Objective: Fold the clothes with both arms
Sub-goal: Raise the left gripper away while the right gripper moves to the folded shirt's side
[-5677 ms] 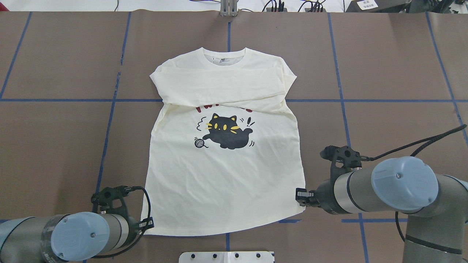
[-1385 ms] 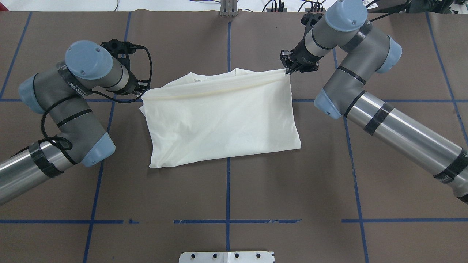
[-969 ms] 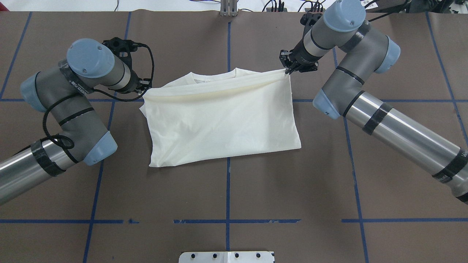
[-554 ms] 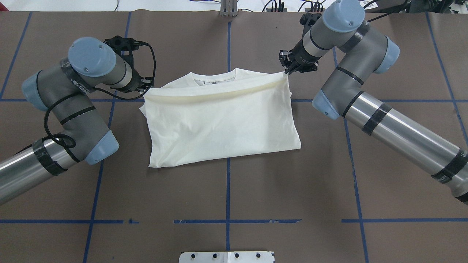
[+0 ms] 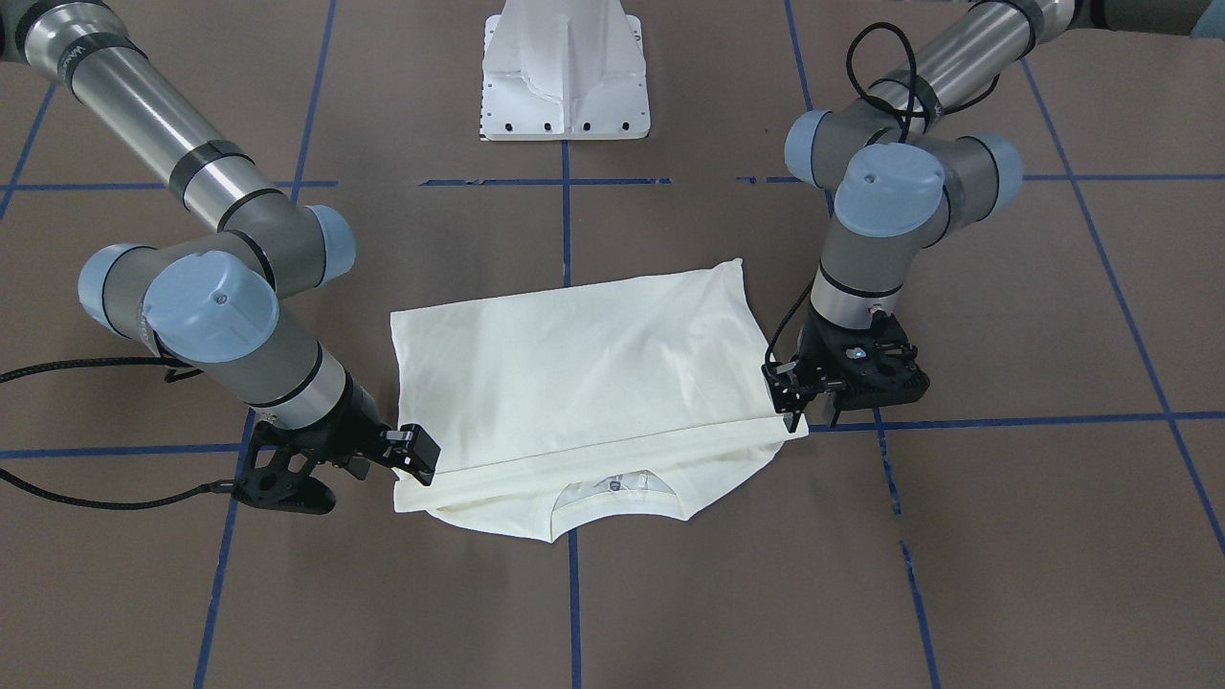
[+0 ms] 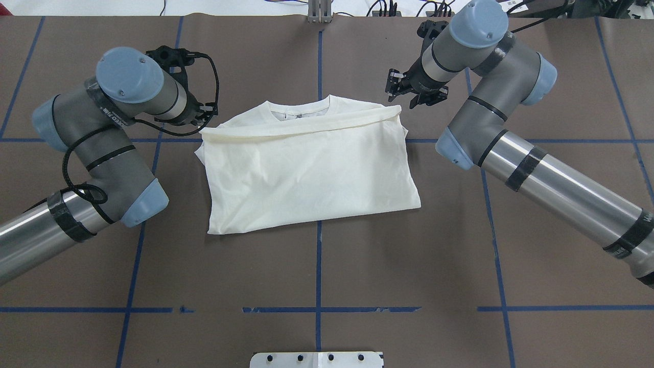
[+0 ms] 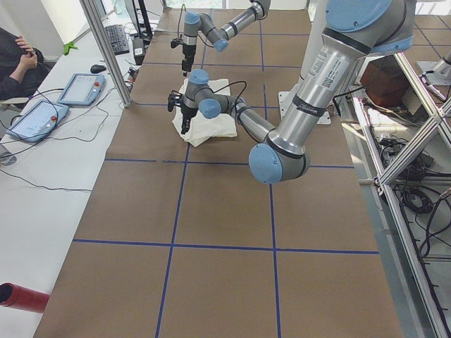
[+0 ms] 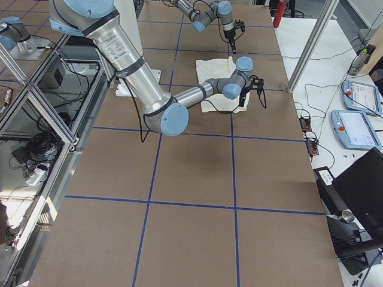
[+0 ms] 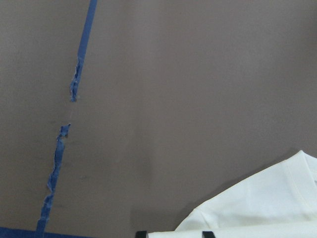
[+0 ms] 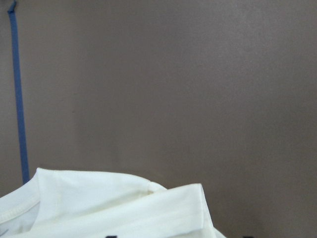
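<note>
Your folded T-shirt [image 6: 306, 168] hides its print; left gripper [image 6: 206, 115] and right gripper [image 6: 402, 96], formerly pinching its hem, stand released.

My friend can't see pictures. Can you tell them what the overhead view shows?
A cream T-shirt, folded in half, plain side up, lies on a brown table with blue tape lines. The left gripper sits at its far left corner; the right gripper hangs open just off its far right corner.
</note>
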